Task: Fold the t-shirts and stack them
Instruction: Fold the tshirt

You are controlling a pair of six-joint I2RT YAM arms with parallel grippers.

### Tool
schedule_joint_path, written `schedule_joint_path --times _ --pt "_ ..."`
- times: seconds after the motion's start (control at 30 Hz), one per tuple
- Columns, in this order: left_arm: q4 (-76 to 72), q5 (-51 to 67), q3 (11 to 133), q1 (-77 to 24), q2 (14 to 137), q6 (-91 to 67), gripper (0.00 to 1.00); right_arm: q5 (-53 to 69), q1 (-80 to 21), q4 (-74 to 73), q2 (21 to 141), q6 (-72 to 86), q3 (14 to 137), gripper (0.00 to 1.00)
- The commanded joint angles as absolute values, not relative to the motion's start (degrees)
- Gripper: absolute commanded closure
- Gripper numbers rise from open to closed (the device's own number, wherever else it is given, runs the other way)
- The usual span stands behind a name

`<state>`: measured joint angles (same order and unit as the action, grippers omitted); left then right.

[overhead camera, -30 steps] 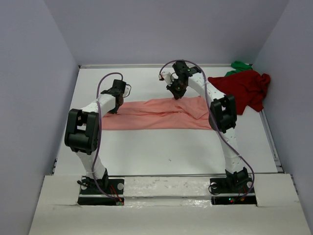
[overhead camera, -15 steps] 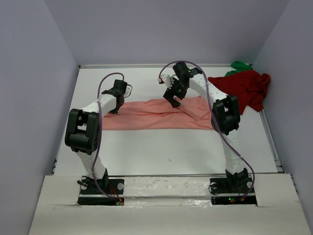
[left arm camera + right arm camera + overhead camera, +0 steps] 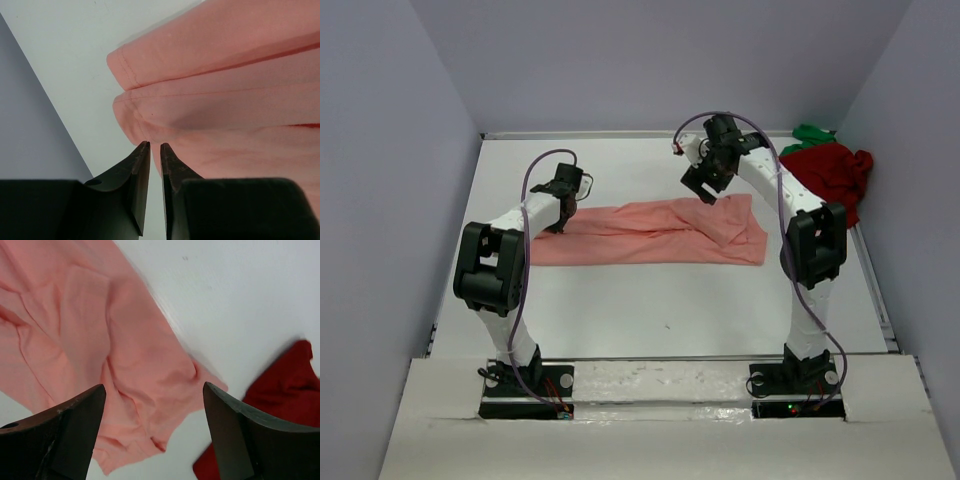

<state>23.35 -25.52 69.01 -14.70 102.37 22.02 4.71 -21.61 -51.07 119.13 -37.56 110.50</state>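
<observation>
The salmon-pink t-shirt (image 3: pixel 640 235) lies as a long flat band across the middle of the table, its right end rumpled (image 3: pixel 75 330). A dark red t-shirt (image 3: pixel 825 175) is heaped at the far right, and a bright green t-shirt (image 3: pixel 812 133) peeks out behind it. My left gripper (image 3: pixel 561 210) is low at the band's far left corner. Its jaws (image 3: pixel 154 145) stand a thin slit apart just short of the folded edge (image 3: pixel 225 90), with nothing between them. Above the band's right end, my right gripper (image 3: pixel 703 188) hangs wide open and empty (image 3: pixel 154 386).
The white table (image 3: pixel 670 300) is closed in by grey walls on the left, back and right. The dark red shirt's edge (image 3: pixel 280 400) lies close to the pink shirt's right corner. Both arm bases stand at the near edge.
My right gripper has opened, let go of the pink shirt and moved right. The shirt's right end now lies in full view. The left gripper has hardly moved.
</observation>
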Motion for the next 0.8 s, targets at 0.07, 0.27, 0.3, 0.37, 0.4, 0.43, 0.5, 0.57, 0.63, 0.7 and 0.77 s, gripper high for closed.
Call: schedule_joint_path --times 0.07,0.27,0.3,0.37,0.4,0.43,0.5,0.57,0.63,0.7,0.77 --pt "24.5 -26.0 70.4 -15.4 101.4 22.4 0.73 5.0 -18.3 -52.6 111.4 -34.9 104.4 0.20" --pt "24.7 -25.3 70.7 -15.6 101.8 22.4 0.73 9.2 -17.1 -53.3 107.5 -32.5 98.1 0.24" --pt "24.8 -25.1 70.7 -15.6 101.8 22.4 0.73 10.1 -17.1 -53.8 107.3 -32.3 97.7 0.27" --pt "24.7 -24.8 70.7 -15.7 101.7 22.4 0.73 12.6 -17.1 -55.3 107.1 -31.6 97.3 0.29" --pt "24.8 -24.8 70.7 -15.6 101.9 22.4 0.73 13.3 -17.1 -55.8 107.1 -31.4 97.0 0.30" --pt "24.7 -24.8 70.8 -15.6 101.9 22.3 0.73 14.1 -17.1 -56.3 107.0 -31.2 96.8 0.31" --pt "24.8 -24.7 70.8 -15.7 102.0 22.4 0.73 15.9 -17.1 -56.5 106.7 -30.9 95.5 0.33" --pt "24.8 -24.6 71.0 -15.8 102.0 22.3 0.73 17.3 -17.1 -56.8 106.7 -30.5 94.8 0.35" --pt "24.9 -24.6 70.9 -15.9 102.1 22.4 0.73 18.0 -17.1 -57.2 106.9 -30.3 94.0 0.36" --pt "24.8 -24.6 70.8 -16.0 102.2 22.5 0.73 18.8 -17.1 -57.9 107.4 -30.3 93.7 0.37" --pt "24.7 -24.6 70.8 -16.1 102.3 22.4 0.73 19.6 -17.1 -58.4 107.3 -30.3 93.3 0.38"
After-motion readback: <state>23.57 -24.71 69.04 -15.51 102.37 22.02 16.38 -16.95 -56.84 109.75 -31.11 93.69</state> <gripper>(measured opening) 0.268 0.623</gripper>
